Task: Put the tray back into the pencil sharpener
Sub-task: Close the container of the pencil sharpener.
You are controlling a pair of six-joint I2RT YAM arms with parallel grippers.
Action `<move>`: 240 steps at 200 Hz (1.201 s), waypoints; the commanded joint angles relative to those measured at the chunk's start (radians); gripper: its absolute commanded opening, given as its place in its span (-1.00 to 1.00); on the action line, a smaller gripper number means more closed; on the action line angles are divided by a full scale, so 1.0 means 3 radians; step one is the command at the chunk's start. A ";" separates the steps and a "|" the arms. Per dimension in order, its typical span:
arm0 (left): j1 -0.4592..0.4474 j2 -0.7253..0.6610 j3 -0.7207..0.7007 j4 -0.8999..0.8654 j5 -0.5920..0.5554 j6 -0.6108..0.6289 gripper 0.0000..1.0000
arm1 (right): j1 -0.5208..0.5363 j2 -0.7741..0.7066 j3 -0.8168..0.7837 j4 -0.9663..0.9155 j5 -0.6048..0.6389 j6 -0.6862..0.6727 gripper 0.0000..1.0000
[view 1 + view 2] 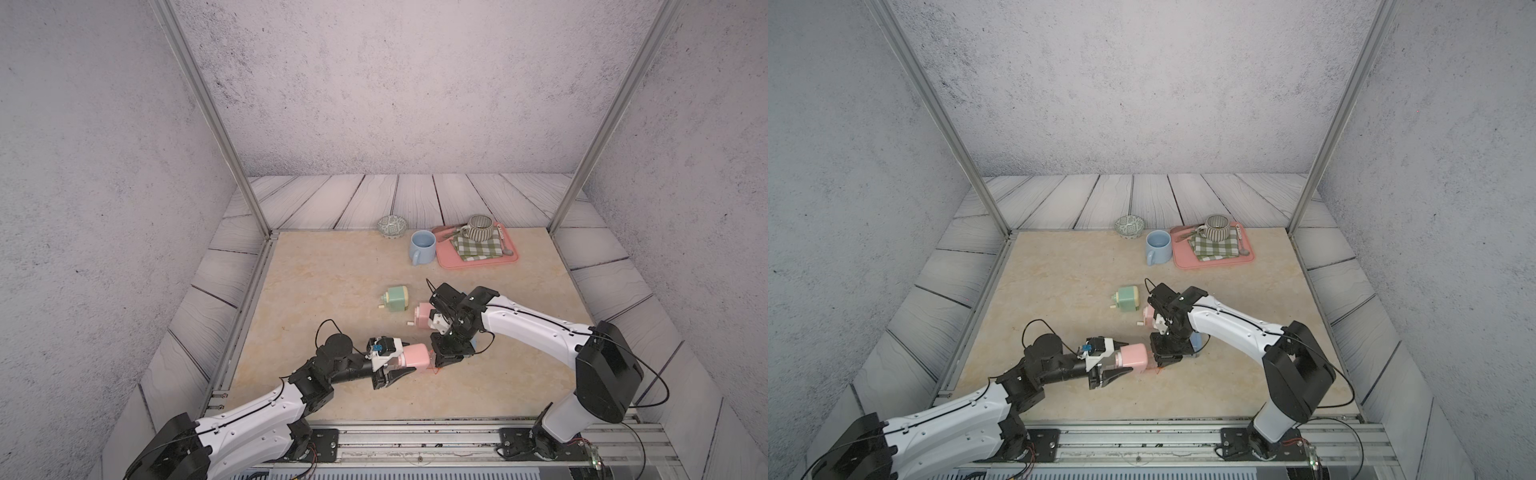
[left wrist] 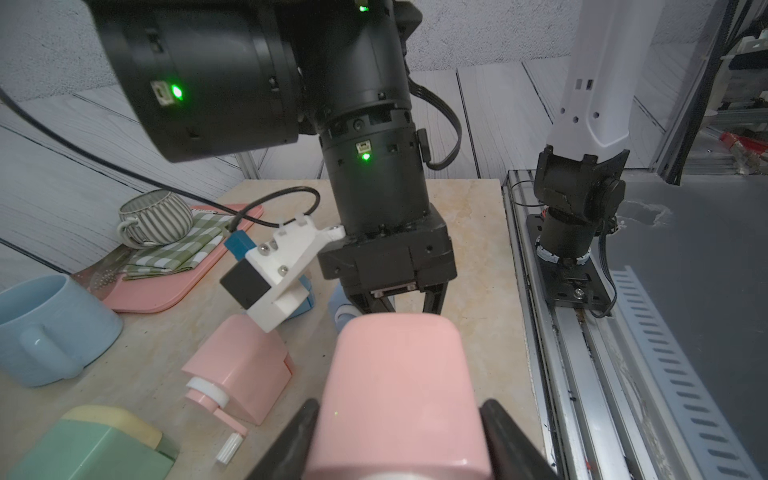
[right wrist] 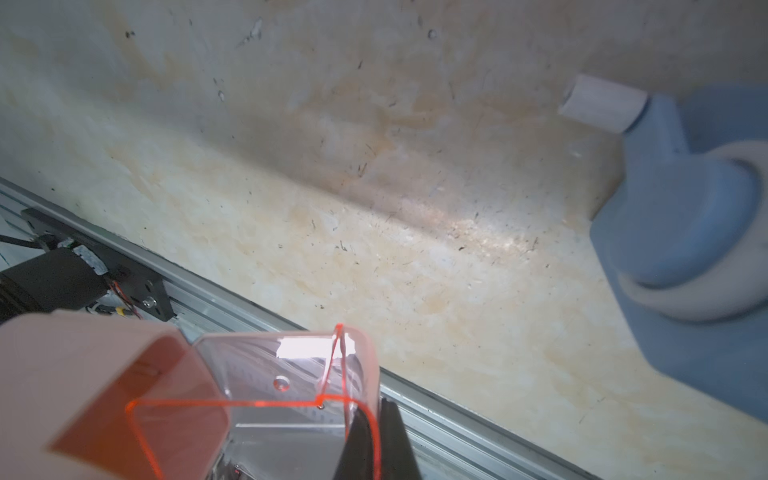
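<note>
My left gripper (image 2: 399, 411) is shut on a pink pencil sharpener (image 2: 399, 395), its black fingers (image 2: 299, 432) pressed on both sides. In both top views the pencil sharpener (image 1: 415, 355) (image 1: 1133, 356) is held lying on its side, well above the table near the front. My right gripper (image 3: 374, 419) points down and is shut on one wall of the clear, orange-edged tray (image 3: 282, 374). The tray's far end meets the open end of the pencil sharpener (image 3: 83, 382). I cannot tell how far in it sits. In a top view only an orange sliver of the tray (image 1: 434, 368) shows.
A second pink sharpener (image 1: 424, 316) and a green one (image 1: 397, 298) lie behind the grippers. A blue sharpener (image 3: 685, 216) sits under my right arm. At the back stand a blue mug (image 1: 422, 246), a patterned bowl (image 1: 391, 226) and a pink serving board (image 1: 478, 259) with cloth and striped cup.
</note>
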 commanded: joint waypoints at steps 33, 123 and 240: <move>0.0024 0.0024 -0.0026 0.0015 -0.0088 -0.0017 -1.00 | 0.0013 -0.0053 0.0353 -0.0215 -0.0536 -0.0546 -1.00; 0.0025 0.0054 0.0061 -0.0064 -0.0063 0.0063 -1.00 | -0.0140 0.0210 0.0680 -0.0958 0.0027 -0.0740 -1.00; 0.0049 0.0058 -0.0015 0.0144 -0.0240 -0.0138 -1.00 | -0.0219 0.0121 0.0478 -0.0635 0.0258 -0.0237 -1.00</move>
